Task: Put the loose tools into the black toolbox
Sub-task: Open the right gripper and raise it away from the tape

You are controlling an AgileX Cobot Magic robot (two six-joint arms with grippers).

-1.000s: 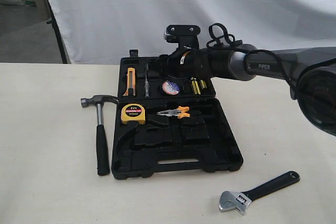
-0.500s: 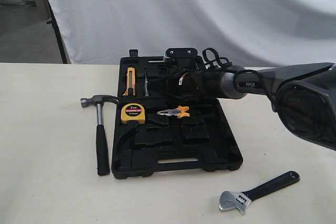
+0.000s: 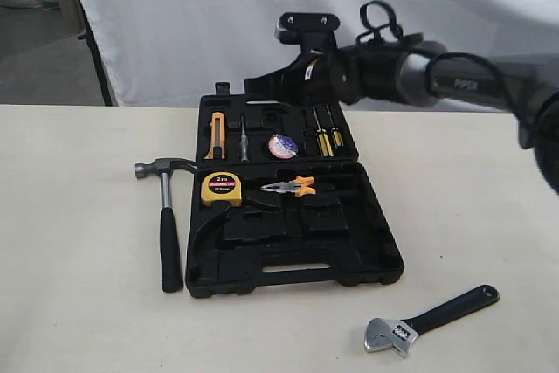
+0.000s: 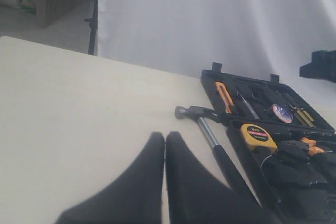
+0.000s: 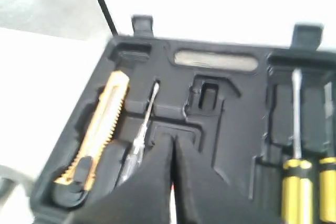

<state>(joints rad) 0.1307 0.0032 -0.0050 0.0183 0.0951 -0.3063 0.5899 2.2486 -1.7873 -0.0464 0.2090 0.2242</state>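
The black toolbox [image 3: 384,259] lies open on the table. A black tape roll with a blue-white label [image 3: 283,146] rests in its back half. The claw hammer [image 3: 166,216] lies on the table along the box's left side. Near the front right lies the adjustable wrench [image 3: 432,319]. My right gripper [image 3: 258,86] hovers above the back half [image 5: 236,108] and is shut [image 5: 172,137] with nothing held. The left wrist view shows my left gripper [image 4: 164,136] shut and empty over bare table beside the hammer [image 4: 210,135]; it is outside the exterior view.
Inside the box sit a yellow tape measure [image 3: 222,188], orange-handled pliers [image 3: 293,186], an orange utility knife [image 3: 217,134] and yellow-handled screwdrivers [image 3: 325,139]. A white cloth backdrop [image 3: 262,24] hangs behind the table.
My right gripper has gone from open to shut. The right arm dipped low over the box's back half, hiding the tape roll, then rose and pulled back. The tape roll lies uncovered again.
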